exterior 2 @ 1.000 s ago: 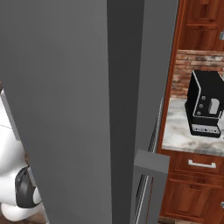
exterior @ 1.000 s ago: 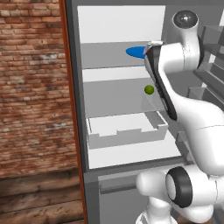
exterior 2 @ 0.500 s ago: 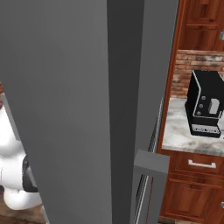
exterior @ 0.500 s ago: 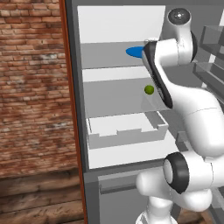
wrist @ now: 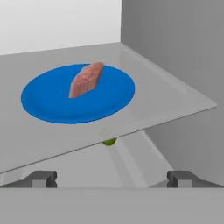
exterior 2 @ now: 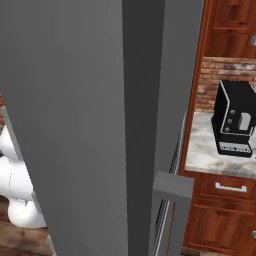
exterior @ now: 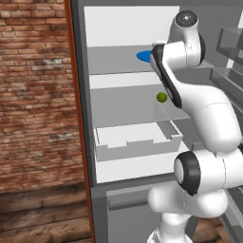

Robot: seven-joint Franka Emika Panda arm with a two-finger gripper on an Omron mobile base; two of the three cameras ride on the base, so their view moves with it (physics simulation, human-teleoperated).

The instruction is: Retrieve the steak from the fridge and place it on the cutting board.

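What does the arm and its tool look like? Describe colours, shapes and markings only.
The arm is glossy white, built of rounded, bulbous segments joined by dark grey or black rings, with a dark disc capping its top joint. No cables or lettering show. In the hand view the tool ends in two small, blocky dark grey fingertips.

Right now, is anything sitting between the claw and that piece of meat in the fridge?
Nothing visible does. In the hand view the open claw looks straight at the steak on its blue plate, with bare grey shelf before it. The small green fruit sits lower, beneath that shelf.
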